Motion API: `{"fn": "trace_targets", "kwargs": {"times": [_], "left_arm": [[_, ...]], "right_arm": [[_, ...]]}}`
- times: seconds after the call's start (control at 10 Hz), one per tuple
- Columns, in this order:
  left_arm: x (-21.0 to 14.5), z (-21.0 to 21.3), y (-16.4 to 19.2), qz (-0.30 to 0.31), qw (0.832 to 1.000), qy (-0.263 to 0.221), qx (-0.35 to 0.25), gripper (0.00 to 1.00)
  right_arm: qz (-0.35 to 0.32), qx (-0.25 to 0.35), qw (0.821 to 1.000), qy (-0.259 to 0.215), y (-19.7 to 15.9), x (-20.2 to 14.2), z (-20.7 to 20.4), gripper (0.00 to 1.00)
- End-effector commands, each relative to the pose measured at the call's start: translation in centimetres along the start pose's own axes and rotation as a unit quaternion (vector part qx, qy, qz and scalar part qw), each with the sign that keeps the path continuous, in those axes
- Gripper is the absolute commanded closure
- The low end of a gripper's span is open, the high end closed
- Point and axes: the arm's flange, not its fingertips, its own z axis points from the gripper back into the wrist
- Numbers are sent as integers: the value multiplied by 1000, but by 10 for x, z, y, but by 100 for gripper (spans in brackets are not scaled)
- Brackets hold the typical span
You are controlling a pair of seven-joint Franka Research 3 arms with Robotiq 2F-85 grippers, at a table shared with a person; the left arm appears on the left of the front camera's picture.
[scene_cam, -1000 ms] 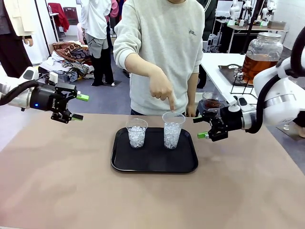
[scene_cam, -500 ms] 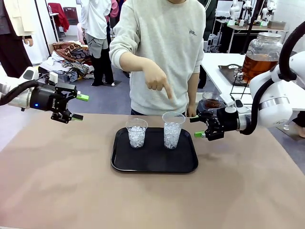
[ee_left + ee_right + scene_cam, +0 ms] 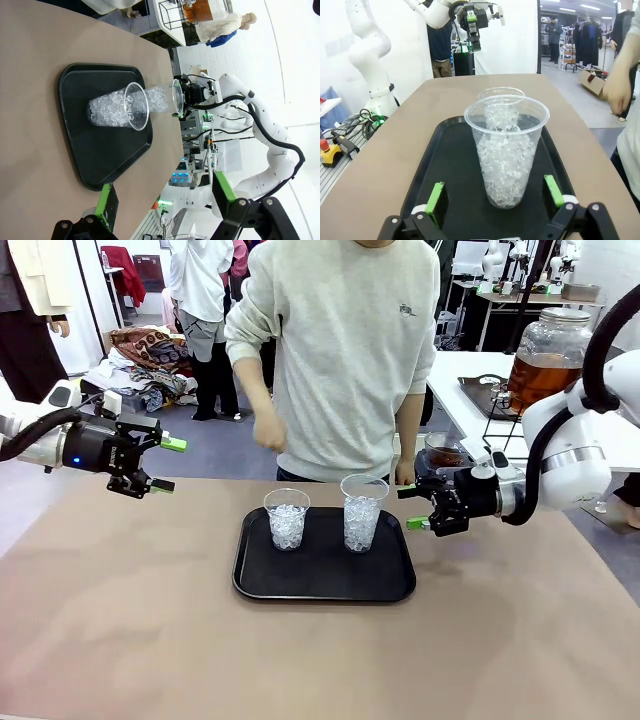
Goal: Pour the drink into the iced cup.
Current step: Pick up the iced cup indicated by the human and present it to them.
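Drink (image 3: 443,454): amber-brown, in a small glass standing upright with its mouth up, beyond the far edge of the table (image 3: 120,640). It's just behind my right gripper (image 3: 411,508), which hides the glass's lower part. The person's hand (image 3: 403,474) hangs just beside it; can't tell if they touch.

Tall iced cup (image 3: 363,512) and short iced cup (image 3: 287,520) are both upright, long axis vertical, rims up, packed with ice. They sit side by side on the far half of the black tray (image 3: 320,587), mid-table, tall one on the right.

Right gripper: jaws wide, empty, lying level and aimed at the tall cup from just off the tray's right edge, not touching. In the right wrist view the tall cup is centred between the fingers, with the short one in line behind it.

Left gripper (image 3: 168,465): jaws wide, empty, hovering over the table's far left, well apart from the tray.

The person's other hand (image 3: 268,432) is raised behind the tray, blurred. Big amber jar (image 3: 545,355) on the side table at the right.
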Motion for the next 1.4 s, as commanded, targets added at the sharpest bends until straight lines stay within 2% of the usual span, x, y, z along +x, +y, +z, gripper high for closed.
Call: {"fn": "trace_targets", "kwargs": {"times": [0.0,0.4,1.3], "left_arm": [[0,0,0,-1,1000,-1,0,0],[0,0,0,-1,1000,-1,0,0],[0,0,0,-1,1000,-1,0,0]], "right_arm": [[-20,-5,999,-29,-13,-8,-12,0],[-54,12,996,-66,-13,-20,-25,0],[-51,-13,996,-69,-16,-27,-46,0]]}}
